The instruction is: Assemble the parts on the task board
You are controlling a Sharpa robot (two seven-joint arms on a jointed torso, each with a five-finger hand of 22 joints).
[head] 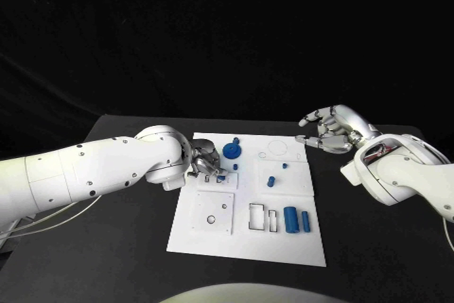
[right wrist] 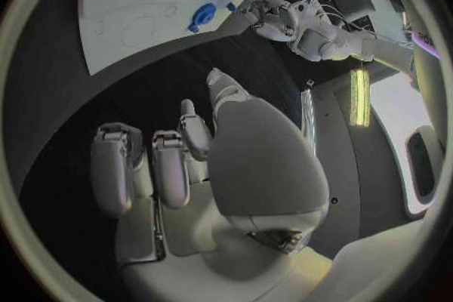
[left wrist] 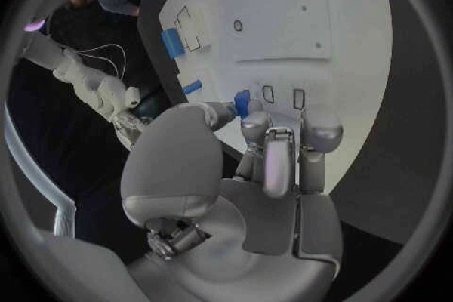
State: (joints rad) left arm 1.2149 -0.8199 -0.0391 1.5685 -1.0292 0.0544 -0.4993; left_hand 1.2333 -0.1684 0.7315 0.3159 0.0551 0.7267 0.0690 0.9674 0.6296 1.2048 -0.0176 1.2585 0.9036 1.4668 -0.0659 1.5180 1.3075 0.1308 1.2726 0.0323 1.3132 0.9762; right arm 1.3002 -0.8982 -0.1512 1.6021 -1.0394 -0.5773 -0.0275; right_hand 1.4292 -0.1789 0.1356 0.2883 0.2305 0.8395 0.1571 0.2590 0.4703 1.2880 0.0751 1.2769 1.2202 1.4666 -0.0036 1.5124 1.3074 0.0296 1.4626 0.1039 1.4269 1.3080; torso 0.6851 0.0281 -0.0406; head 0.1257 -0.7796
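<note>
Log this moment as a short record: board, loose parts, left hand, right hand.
board: white task board in the middle of the black table
loose parts: two blue cylinders side by side on the board's near right; round blue part near its far edge
left hand: over the board, fingertips on a small blue part
right hand: off the board, fingers curled, holding nothing

Matt white task board (head: 248, 231), glossy blue plastic parts (head: 292, 220), matt black table (head: 113, 250).
</note>
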